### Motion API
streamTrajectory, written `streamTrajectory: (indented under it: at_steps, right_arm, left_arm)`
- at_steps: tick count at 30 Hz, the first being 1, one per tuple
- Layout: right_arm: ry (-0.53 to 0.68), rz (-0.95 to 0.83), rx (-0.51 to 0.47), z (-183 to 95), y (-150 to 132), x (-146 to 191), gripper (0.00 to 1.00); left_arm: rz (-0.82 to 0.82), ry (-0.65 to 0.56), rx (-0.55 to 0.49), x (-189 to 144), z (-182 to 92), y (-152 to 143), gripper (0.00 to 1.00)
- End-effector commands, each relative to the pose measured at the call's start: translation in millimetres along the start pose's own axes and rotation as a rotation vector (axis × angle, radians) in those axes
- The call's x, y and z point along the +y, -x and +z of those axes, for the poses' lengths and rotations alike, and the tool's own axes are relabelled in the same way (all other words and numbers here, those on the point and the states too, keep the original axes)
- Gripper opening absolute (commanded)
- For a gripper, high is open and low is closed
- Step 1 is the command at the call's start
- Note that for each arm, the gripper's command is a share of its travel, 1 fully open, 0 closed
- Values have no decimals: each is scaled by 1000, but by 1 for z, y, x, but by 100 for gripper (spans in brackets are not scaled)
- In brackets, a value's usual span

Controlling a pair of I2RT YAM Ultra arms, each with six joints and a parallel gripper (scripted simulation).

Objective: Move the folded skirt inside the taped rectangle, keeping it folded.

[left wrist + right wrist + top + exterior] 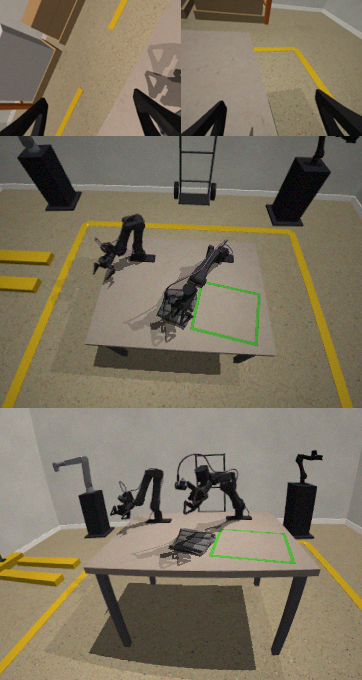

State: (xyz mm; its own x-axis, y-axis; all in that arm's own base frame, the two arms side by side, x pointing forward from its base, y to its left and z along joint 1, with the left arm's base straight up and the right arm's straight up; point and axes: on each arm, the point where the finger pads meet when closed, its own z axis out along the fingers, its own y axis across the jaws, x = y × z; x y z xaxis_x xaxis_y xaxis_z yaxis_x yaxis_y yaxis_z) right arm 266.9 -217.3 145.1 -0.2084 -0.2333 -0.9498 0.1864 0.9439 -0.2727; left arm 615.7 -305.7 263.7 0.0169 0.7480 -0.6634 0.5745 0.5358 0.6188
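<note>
Top view and exterior view agree: the folded skirt lies outside the green taped rectangle, just beside its nearer tape line; you can't tell whether an edge touches it.

Your left claw hangs above the skirt, fingers spread wide and gripping nothing. Your right claw is off over the far side from the rectangle, also open and unloaded.

You look to be at the approach, with the transfer still to do. Next, you probably want the left claw lowered onto a folded edge, pinching every layer together, then a low, level carry across the tape. Bring the right claw in if the fold starts to sag; a pinch on the top layer alone could open it. Dragging could leave a hem on the tape.

Your surface is a pale, pinkish table top, marked by the arms' shadows. Around it, yellow floor tape crosses a speckled tan floor, and a hand truck stands by the grey wall behind.
</note>
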Motion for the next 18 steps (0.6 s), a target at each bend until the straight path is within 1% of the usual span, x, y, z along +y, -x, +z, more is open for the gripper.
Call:
streamTrajectory:
  at_steps: [1,17,18]
  right_arm:
    - [-5,-15,-15,0,6,-3,100]
    - [-5,-15,-15,0,6,-3,100]
    - [3,-38,7,-3,20,-1,90]
  left_arm:
    - [-2,17,-20,8,-7,9,100]
    - [-2,17,-20,8,-7,9,100]
    - [-40,28,-3,7,-18,9,90]
